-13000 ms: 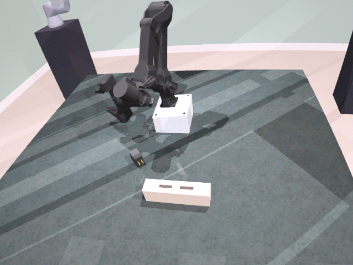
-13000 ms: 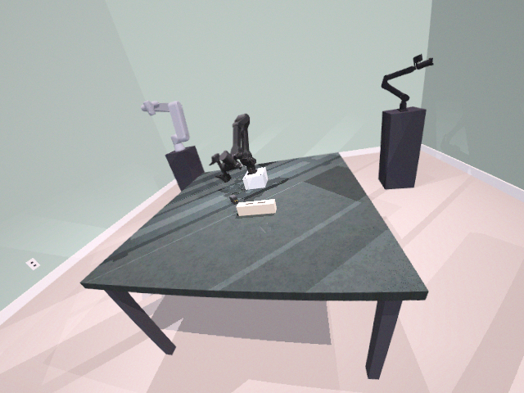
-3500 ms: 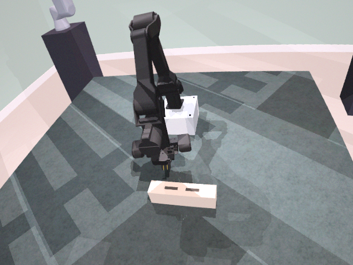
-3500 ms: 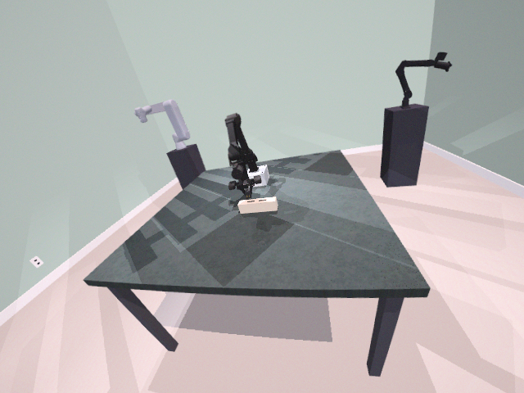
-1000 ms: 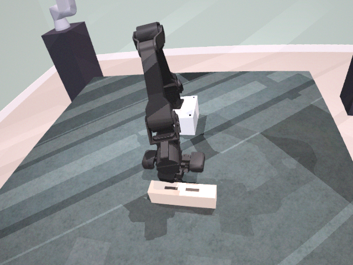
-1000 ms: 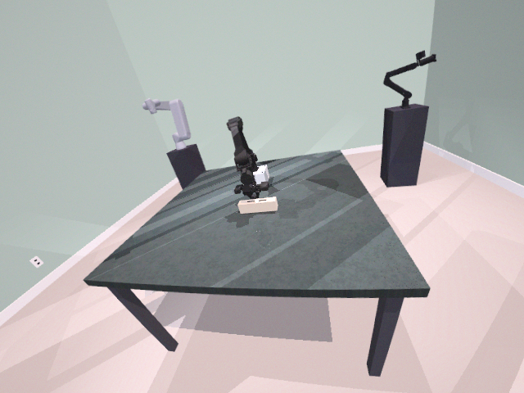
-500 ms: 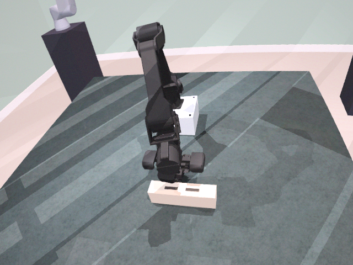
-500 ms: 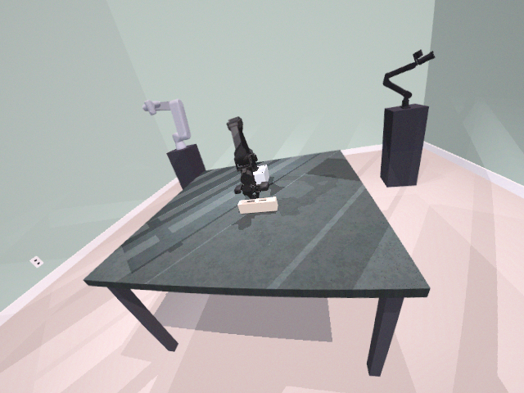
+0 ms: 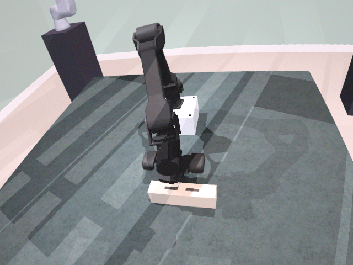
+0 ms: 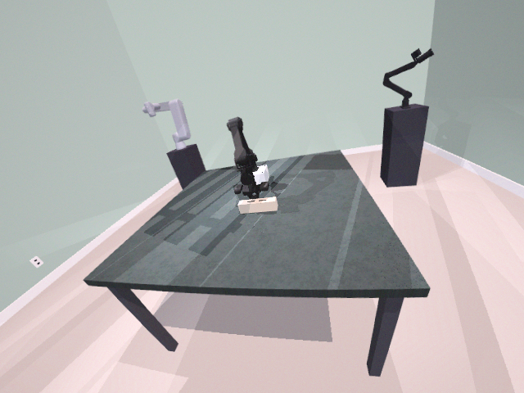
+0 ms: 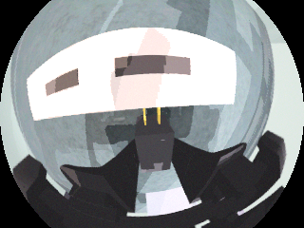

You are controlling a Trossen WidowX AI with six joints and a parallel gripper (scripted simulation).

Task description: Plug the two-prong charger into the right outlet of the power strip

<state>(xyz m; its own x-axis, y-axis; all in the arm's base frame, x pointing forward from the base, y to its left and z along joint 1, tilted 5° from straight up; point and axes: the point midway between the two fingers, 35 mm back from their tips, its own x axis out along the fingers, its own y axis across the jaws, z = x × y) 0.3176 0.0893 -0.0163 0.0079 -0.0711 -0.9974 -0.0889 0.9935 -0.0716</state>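
Observation:
A white power strip lies flat on the dark table with two dark outlet slots on top. My gripper points down just behind the strip and is shut on the dark charger. The charger's two yellow prongs point down at the strip's near edge, below one outlet in the wrist view. The other outlet lies to the side. In the top and exterior views the arm hides the charger.
A white box stands on the table right behind the arm. Dark pedestals with other arms stand on the floor beyond the table's far corners.

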